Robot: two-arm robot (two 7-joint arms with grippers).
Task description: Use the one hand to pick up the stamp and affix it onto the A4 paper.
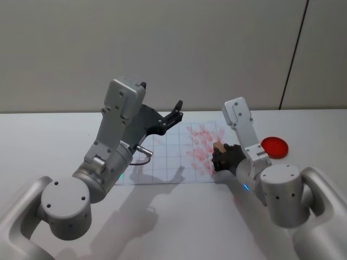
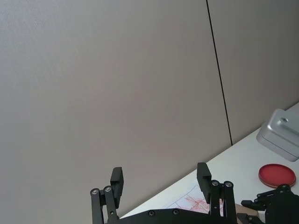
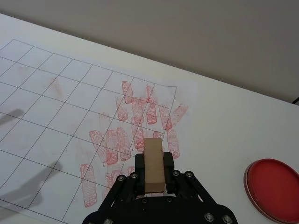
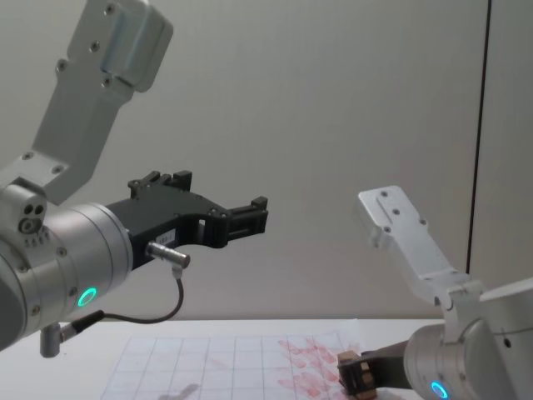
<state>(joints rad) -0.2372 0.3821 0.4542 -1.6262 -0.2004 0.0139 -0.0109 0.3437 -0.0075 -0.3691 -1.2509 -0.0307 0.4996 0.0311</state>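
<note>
Lying flat on the table (image 1: 54, 135), the gridded paper (image 1: 162, 157) has red marks clustered on its right side. Left gripper (image 4: 248, 215) is raised above it, fingers wide, empty. Right gripper (image 1: 219, 157), low at the marks beside the red dish (image 1: 274, 147), is clamped on the wooden stamp (image 3: 153, 161).

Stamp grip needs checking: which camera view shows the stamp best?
The right wrist view: the stamp sits large and close, held in the right gripper, over the A4 paper. The head view shows it small; the chest view, just its end at the bottom edge; the left wrist view, a tan sliver.
</note>
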